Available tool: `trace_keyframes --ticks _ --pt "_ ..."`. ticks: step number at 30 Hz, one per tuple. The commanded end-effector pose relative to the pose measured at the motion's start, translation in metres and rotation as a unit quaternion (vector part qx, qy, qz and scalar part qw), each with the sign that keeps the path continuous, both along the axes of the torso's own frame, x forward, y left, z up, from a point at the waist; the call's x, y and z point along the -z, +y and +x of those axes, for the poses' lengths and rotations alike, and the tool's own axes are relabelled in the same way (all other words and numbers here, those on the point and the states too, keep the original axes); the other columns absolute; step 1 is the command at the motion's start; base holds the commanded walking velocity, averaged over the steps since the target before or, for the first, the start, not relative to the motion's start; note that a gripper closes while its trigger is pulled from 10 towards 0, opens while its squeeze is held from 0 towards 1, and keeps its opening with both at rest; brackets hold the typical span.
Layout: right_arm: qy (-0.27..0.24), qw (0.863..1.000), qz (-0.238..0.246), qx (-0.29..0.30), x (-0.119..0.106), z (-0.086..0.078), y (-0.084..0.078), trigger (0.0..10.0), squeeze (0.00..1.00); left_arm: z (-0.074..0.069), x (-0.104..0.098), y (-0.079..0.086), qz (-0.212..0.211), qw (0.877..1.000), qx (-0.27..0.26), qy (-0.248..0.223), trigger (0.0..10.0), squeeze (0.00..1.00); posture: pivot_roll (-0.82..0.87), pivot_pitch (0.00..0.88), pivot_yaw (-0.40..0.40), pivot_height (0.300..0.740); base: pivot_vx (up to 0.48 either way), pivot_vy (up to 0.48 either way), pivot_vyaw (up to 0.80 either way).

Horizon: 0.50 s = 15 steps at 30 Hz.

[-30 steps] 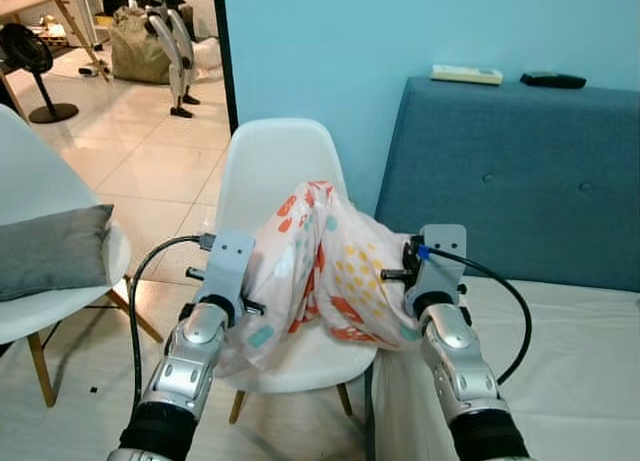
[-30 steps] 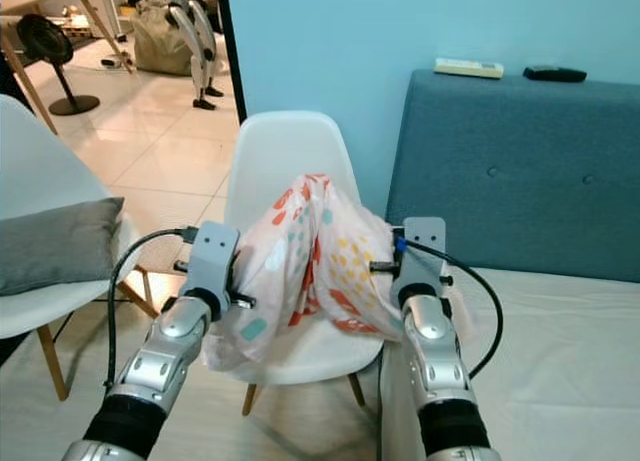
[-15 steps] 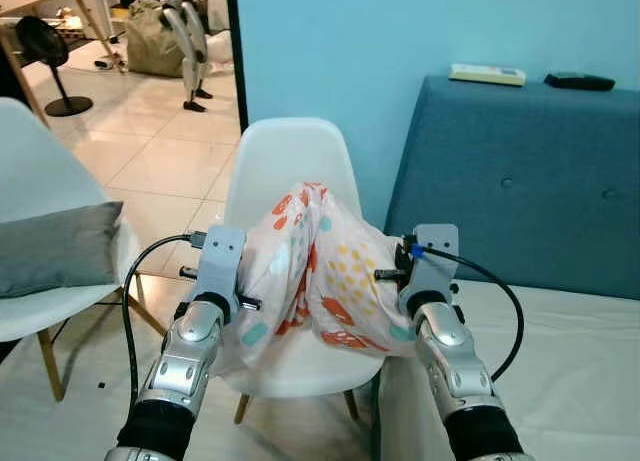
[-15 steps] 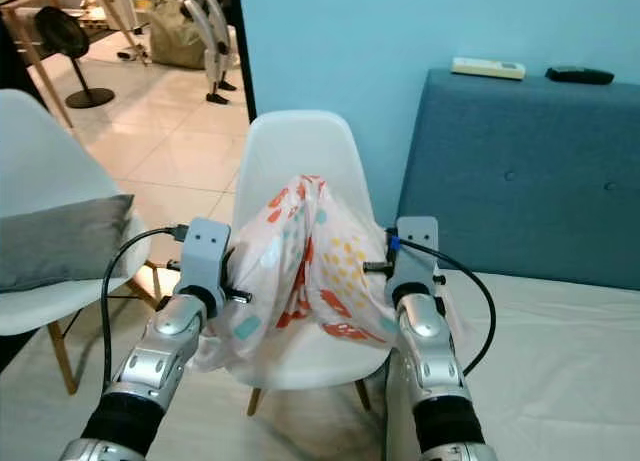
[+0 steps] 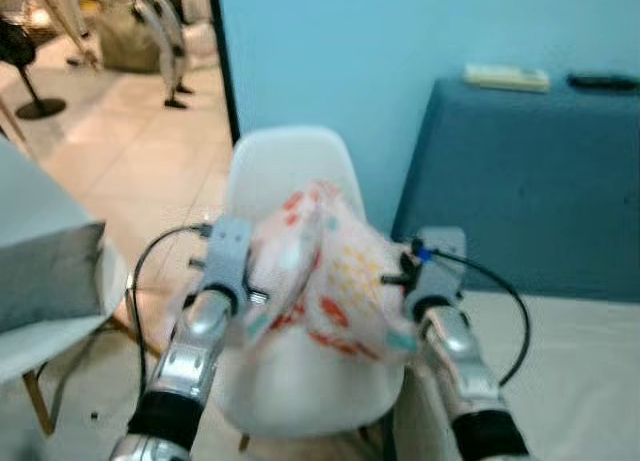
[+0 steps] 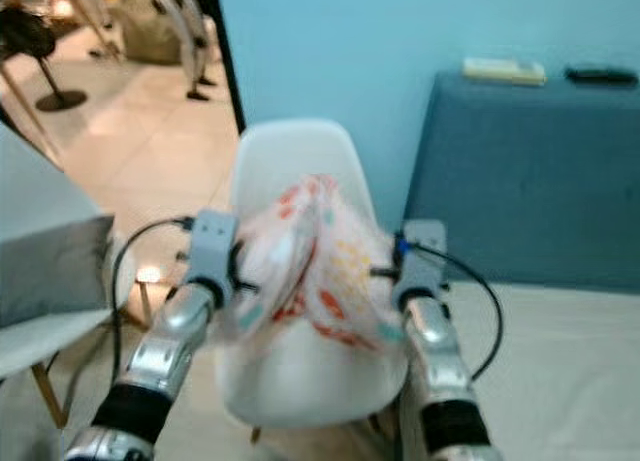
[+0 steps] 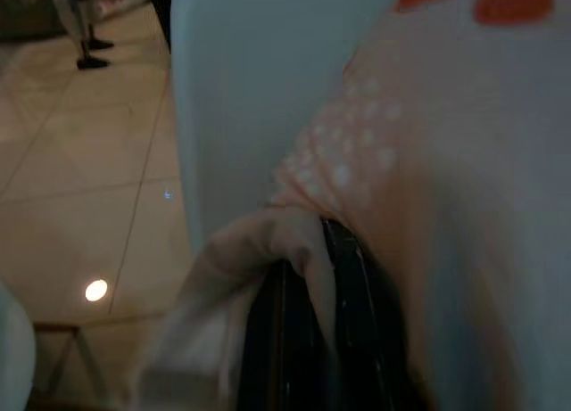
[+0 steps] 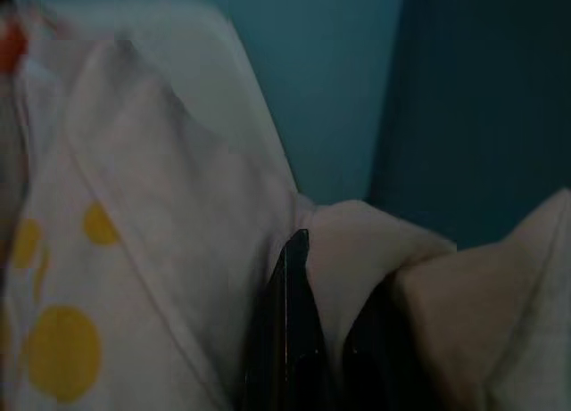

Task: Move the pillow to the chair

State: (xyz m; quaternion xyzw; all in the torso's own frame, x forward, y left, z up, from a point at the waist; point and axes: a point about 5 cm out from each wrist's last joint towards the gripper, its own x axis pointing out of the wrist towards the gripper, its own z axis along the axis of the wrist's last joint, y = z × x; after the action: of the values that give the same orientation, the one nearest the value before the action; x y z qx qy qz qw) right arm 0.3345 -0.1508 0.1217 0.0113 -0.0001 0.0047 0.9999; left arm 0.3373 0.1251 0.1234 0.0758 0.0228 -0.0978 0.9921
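Both grippers, left [image 7: 308, 277] and right [image 8: 330, 295], are clamped on opposite ends of the spotted pillow [image 5: 325, 266], holding it over the white chair's [image 5: 290, 171] seat.

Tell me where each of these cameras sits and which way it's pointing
Left eye, on the head, faces forward and down: both silver arms carry the pillow over the white chair.
Right eye, beside it: same scene, slightly shifted.
Left wrist looks along the left hand, pinching pillow fabric, chair behind.
Right wrist looks along the right hand, also pinching fabric.
All four views share the pillow.
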Motion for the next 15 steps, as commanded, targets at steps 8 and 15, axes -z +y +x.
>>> trace_keyframes --ticks 8,15 --pt "-0.007 1.000 0.000 -0.019 0.0005 -0.0034 0.0112 10.0 0.00 -0.0026 -0.0005 -0.0071 0.012 1.000 0.027 -0.010 10.0 0.00 -0.04 0.068 0.006 0.740 0.000 0.000 0.00" --pt "-0.009 1.000 0.001 -0.017 0.0003 -0.0045 0.0096 10.0 0.00 -0.0033 -0.0016 -0.0082 0.010 0.999 0.029 -0.014 10.0 0.00 -0.04 0.070 0.008 0.740 0.000 0.000 0.00"
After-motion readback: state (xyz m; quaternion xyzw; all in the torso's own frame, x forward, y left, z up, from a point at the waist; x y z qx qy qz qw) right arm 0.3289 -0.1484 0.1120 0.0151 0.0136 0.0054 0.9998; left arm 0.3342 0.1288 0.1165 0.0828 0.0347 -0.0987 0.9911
